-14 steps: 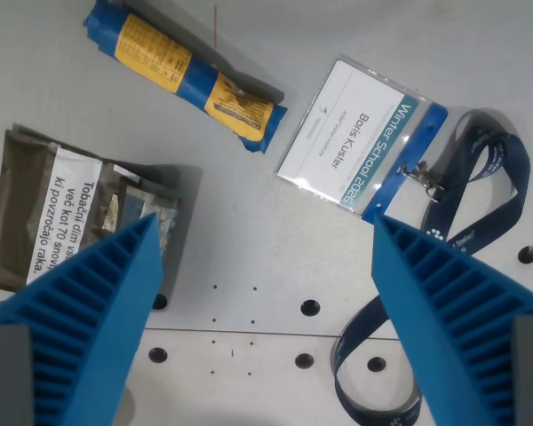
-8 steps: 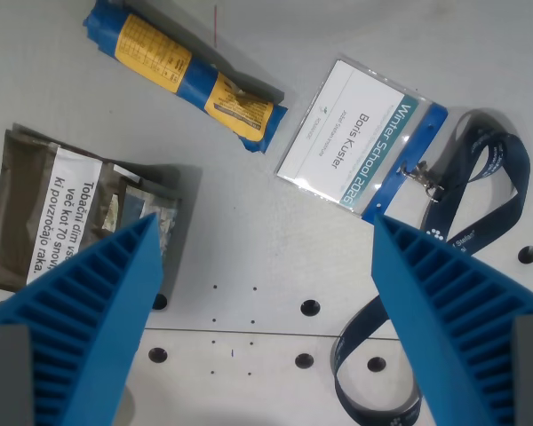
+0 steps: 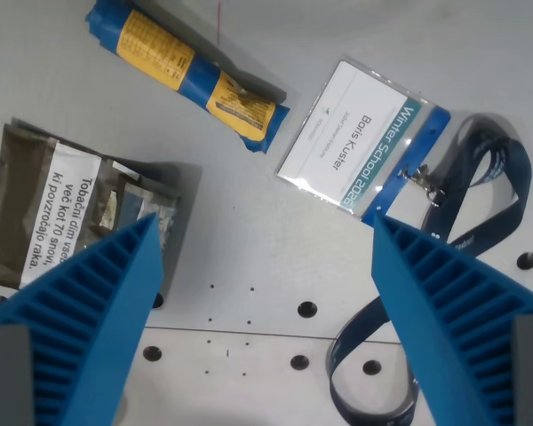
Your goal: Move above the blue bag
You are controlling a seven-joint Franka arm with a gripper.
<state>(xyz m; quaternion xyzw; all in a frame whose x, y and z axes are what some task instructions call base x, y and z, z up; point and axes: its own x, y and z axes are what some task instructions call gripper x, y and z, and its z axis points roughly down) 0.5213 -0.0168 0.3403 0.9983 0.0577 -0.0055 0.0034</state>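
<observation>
Two pincer (image 3: pixel 265 293) fingers stand wide and empty; steer them toward the rolled blue bag (image 3: pixel 185 75) at far left.

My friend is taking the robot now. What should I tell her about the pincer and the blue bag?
Pincer: open, holding nothing, its two blue fingers low in the wrist view.
Blue bag: rolled up with yellow labels, lying on the table at the view's upper left.
Also on the table: a tobacco pouch at the left, and a name badge with its lanyard at the right.
Done: nothing to tell yet; the pincer is not over the bag.
Left: move toward the view's upper left until the pincer is above the bag.
</observation>
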